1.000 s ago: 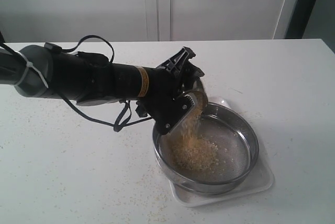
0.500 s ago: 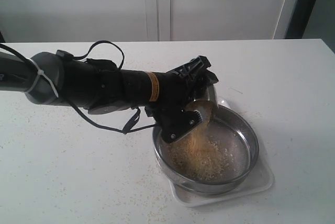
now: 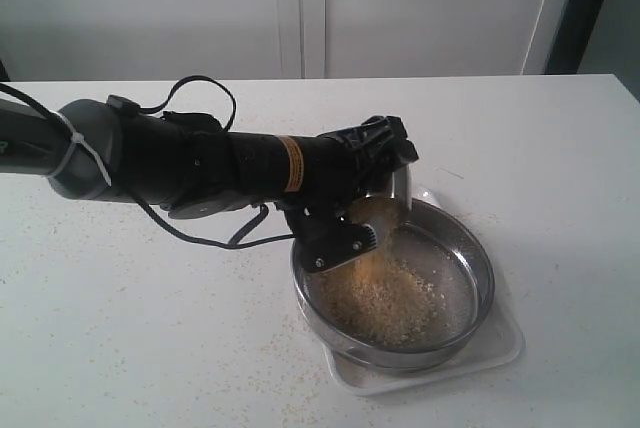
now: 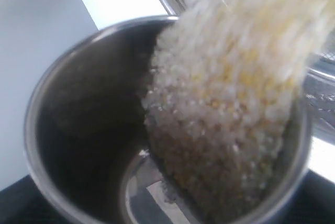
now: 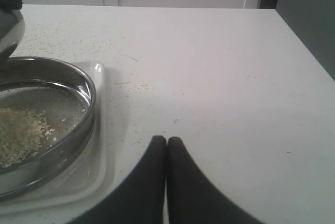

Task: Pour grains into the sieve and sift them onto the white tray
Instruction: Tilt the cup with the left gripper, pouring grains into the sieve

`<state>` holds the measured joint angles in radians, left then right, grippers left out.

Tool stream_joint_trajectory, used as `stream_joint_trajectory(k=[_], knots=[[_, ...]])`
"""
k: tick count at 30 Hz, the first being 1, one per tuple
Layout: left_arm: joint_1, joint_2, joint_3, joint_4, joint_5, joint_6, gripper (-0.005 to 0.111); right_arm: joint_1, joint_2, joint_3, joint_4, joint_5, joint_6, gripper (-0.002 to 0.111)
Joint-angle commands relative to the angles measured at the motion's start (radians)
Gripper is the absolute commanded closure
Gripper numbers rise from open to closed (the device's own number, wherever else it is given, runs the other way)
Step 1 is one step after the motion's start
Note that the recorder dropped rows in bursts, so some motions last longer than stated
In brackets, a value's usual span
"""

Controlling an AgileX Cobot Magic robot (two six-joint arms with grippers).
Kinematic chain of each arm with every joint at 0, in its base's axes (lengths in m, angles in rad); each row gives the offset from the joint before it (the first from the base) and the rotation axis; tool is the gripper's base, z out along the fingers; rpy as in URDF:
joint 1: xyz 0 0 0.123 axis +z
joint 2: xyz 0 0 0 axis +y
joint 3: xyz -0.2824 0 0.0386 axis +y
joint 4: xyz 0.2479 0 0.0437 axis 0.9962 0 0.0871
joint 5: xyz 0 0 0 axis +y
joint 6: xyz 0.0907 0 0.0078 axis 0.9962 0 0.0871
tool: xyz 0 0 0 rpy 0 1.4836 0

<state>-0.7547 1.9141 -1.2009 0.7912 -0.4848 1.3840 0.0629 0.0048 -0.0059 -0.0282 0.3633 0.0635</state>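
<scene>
While our left arm reaches across the white table point(image 3: 130, 348), left gripper point(image 3: 368, 188): clamped on a small rounded steel cup point(image 4: 78, 130), tilted steeply.
White tray point(image 3: 505, 340): flat, rectangular, rounded corners, lying on the table.
Sieve point(image 3: 487, 283): wide, shallow, round steel with fine mesh, resting on the white tray.
Grains point(image 3: 385, 298): we see pale rice-like grains and yellow meal spilling from the cup, heaped in the sieve.
Right gripper point(image 5: 166, 148): black fingertips pressed together, empty, near the white tray.

Lab-like room: white table point(image 3: 120, 348), white panelled wall point(image 3: 420, 8).
</scene>
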Motion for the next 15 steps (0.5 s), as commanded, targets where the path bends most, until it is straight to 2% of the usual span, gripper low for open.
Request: stream_joint_trajectory(k=[1, 15], knots=[[-0.005, -0.006, -0.009, -0.005, -0.022, 0.04, 0.107, -0.003, -0.005, 0.006, -0.002, -0.014, 0.001, 0.108], [-0.005, -0.018, -0.023, -0.005, -0.044, 0.165, 0.107, -0.003, -0.005, 0.006, -0.002, -0.014, 0.001, 0.108]])
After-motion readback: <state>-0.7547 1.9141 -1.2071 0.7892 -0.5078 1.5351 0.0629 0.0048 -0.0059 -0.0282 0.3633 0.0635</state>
